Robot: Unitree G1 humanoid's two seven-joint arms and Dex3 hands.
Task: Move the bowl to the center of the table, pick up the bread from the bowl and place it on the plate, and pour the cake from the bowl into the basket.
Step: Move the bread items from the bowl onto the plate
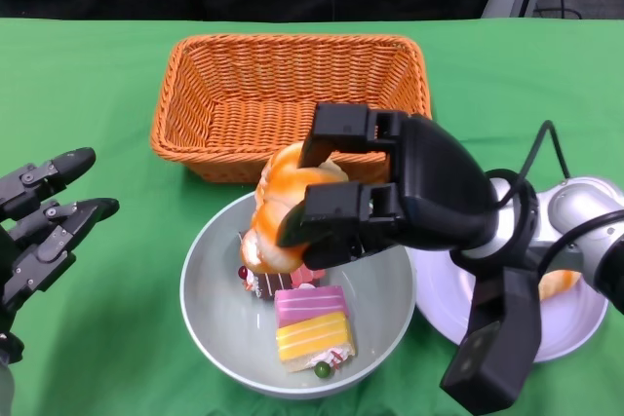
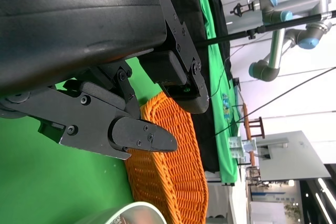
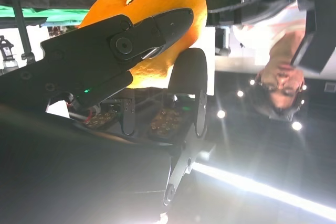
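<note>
Head view, frame centre: right hand (image 1: 366,197) clamped on glossy orange-glazed bread loaf (image 1: 283,207), raised from grey round bowl (image 1: 219,314) for carrying lower right to light purple plate (image 1: 575,323); left hand (image 1: 39,216) spread, idle.

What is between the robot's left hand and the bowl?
Only bare green tablecloth lies between the left hand and the bowl, as the head view shows.

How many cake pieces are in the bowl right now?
4 visible: a pink and a yellow cake near the bowl's front, a brown and a pink cake partly under the bread. More may be hidden.
</note>
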